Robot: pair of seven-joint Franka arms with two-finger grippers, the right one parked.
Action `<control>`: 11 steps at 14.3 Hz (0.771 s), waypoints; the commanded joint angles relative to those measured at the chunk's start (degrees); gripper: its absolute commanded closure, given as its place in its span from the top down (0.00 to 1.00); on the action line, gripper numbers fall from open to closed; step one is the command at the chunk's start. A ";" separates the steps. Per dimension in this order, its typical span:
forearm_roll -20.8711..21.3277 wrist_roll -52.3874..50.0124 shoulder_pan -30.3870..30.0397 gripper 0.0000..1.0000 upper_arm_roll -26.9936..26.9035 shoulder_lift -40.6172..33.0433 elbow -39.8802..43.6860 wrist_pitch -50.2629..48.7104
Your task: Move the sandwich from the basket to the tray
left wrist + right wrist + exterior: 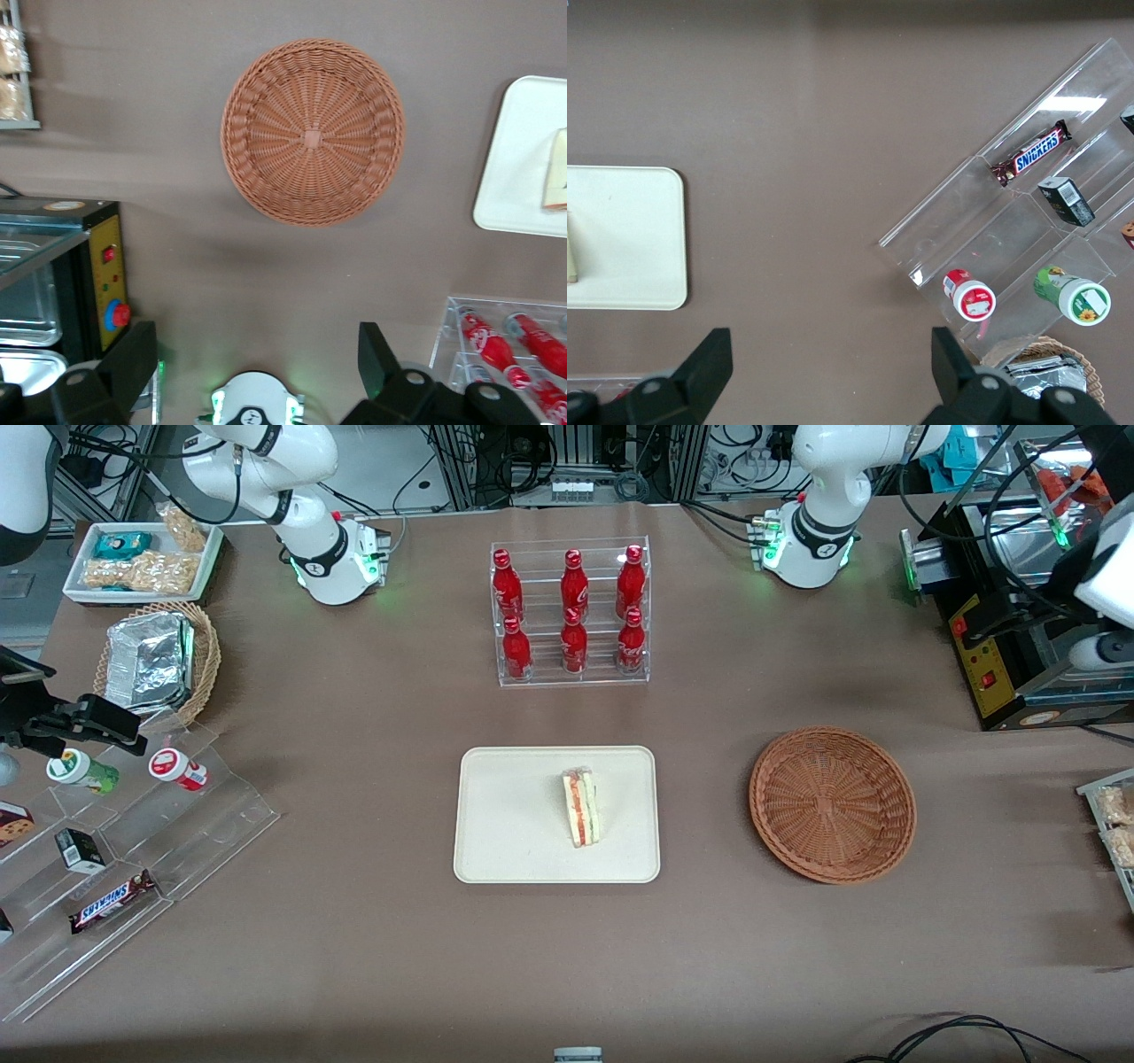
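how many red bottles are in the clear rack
6: three on the upper step and three on the lower step, nearer the front camera. None seem hidden. The gripper hangs open high above the basket.

"SNICKERS" is read on the brown bar wrapper [112, 902] lying on the clear stepped stand [190, 841]. No other text is legible.

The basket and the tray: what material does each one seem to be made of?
The basket looks like reddish-brown woven wicker; strands radiate from its centre, matte. The tray looks like cream, faintly speckled moulded plastic or fibre, matte; it holds the sandwich. The gripper hangs high above the table with its fingers open.
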State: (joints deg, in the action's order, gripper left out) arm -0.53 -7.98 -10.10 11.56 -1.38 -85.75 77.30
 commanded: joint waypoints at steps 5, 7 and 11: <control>-0.96 -0.02 0.17 1.00 0.74 0.85 1.29 0.66; -0.70 -0.02 1.30 1.00 1.18 1.64 1.55 0.75; 4.67 -0.72 6.58 1.00 1.53 1.65 1.55 0.75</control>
State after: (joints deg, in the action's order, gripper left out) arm 2.42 -8.07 -5.32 13.02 -0.16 -85.28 77.91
